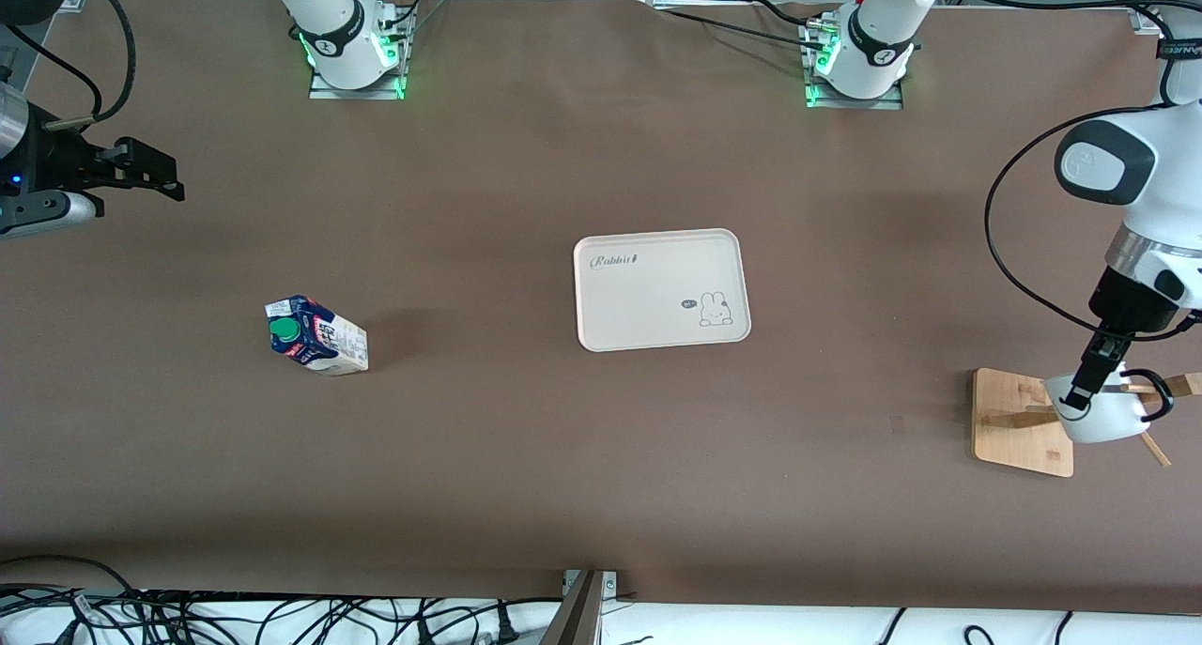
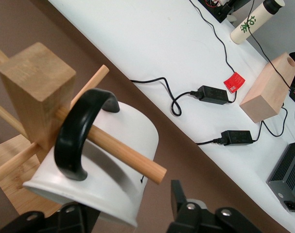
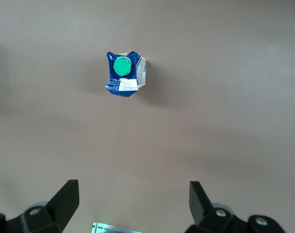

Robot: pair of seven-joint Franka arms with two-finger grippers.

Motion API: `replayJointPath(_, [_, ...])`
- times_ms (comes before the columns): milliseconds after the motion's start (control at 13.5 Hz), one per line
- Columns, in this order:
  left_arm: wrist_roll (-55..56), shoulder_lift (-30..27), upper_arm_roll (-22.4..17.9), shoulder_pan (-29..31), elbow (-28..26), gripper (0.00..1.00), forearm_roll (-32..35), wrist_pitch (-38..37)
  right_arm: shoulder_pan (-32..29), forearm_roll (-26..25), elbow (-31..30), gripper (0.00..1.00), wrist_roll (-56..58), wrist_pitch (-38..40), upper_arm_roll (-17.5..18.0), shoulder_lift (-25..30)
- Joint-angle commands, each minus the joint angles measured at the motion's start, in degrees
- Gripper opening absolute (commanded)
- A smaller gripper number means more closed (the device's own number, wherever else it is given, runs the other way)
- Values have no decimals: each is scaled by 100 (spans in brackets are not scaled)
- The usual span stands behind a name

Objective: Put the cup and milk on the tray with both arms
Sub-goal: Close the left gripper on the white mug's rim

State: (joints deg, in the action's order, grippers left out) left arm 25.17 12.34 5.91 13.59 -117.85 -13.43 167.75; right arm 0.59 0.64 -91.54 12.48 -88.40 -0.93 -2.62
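- Front view, nearest first: the wooden rack (image 1: pixel 1021 422) sits at the left arm's end of the table, with its pegs sticking out sideways.
- The cup (image 1: pixel 1101 418) hangs on its side on one peg (image 2: pixel 119 150), which runs through its black handle (image 2: pixel 80 137); the mouth faces the left gripper.
- The left gripper (image 1: pixel 1080 396) is at the cup, one finger (image 2: pixel 179 196) outside the white wall and the other on the opposite side of the rim. The fingers straddle the wall, but I cannot tell whether they press it yet.
- The milk (image 1: pixel 315 335) stands on the table toward the right arm's end, green cap (image 3: pixel 122 66) up, a little farther from the front camera than the rack.
- The tray (image 1: pixel 661 290) lies flat near the middle of the table, between milk and rack, with nothing on it.
- The right gripper (image 1: pixel 141 174) hangs above the table at the right arm's end, fingers spread wide and holding nothing; its wrist view looks straight down on the milk.
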Motion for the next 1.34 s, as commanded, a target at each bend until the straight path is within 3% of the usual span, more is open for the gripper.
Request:
replayJointPath(0, [-433,111,42,39,157,35,-186,65,-121,-72,-83,100,105,33,111,104])
replayJointPath(223, [-574,102,42,47,113,0,-186,38,-121,-72,-83,100,105,33,111,104])
replayJointPath(520, [-855,-55,68,47,104,0,-186,-268,-121,-72,-83,100,105,33,111,104])
replayJointPath(817, [-1707,-433,68,47,314,0,-133,-1620,-121,-72,-83,100,105,24,111,104])
replayJointPath(965, [-1839,-486,68,47,603,0,-98,-2112,-121,-72,-83,100,105,24,111,104])
replayJointPath(1262, [-2192,-539,225,12,1420,0,-98,-3816,-112,-99,-74,100,123,24,111,104])
